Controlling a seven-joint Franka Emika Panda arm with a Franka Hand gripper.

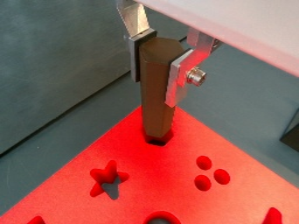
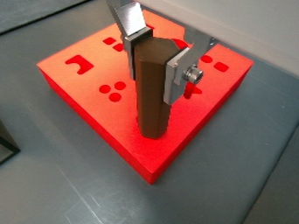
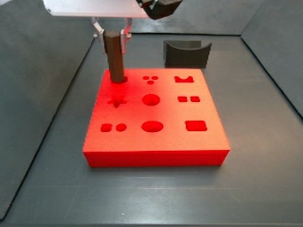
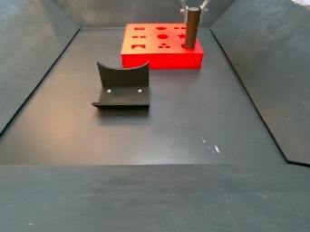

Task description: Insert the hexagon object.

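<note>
The hexagon object point(image 1: 156, 92) is a reddish-brown six-sided peg, held upright. My gripper point(image 1: 159, 54) is shut on its upper end, silver fingers point(image 1: 180, 77) pressed on two sides. It shows the same in a wrist view point(image 2: 149, 87) with the gripper point(image 2: 156, 54) around its top. The peg's lower end is at a hole near a corner of the red block point(image 1: 140, 166), not yet in it, as seen in a wrist view point(image 2: 117, 114). In both side views the peg point(image 3: 116, 55) point(image 4: 191, 25) stands upright on the red block point(image 3: 154, 133) point(image 4: 158, 50) with the gripper point(image 3: 112, 31) above it.
The red block has several cut-out holes, among them a star shape point(image 1: 107, 174) and three round dots point(image 1: 211, 173). A dark grey curved holder point(image 4: 121, 86) stands on the grey floor, also in a side view point(image 3: 186, 51). Grey walls bound the floor.
</note>
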